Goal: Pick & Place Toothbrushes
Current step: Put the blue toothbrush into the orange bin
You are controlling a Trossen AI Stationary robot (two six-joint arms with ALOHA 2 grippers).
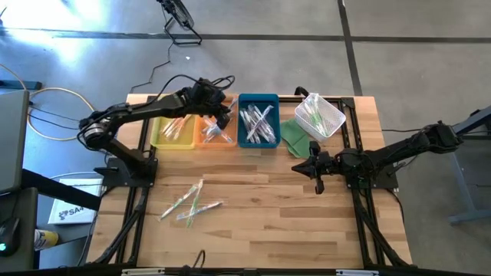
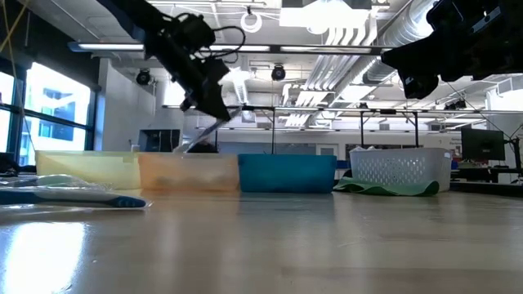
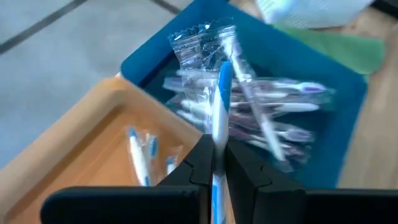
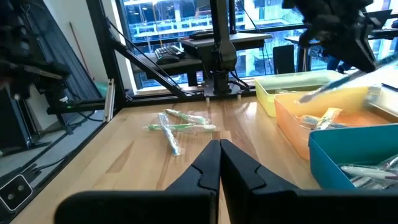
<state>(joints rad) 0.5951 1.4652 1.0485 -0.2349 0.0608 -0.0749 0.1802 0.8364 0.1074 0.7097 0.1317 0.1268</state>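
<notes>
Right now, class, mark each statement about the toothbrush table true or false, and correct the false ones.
1. The left gripper is shut on a blue-handled toothbrush. True.
2. The left gripper hangs over the white mesh basket. False: it is above the orange tray, near the blue tray.
3. The right gripper holds a toothbrush. False: it is shut on nothing, above bare table.
4. A few loose toothbrushes lie on the wood. True.
5. The blue tray is empty. False: it holds several wrapped toothbrushes.

Three trays point(image 1: 216, 130) in a row — basket point(image 1: 321, 116) right, toothbrushes point(image 1: 190, 202) in front
</notes>
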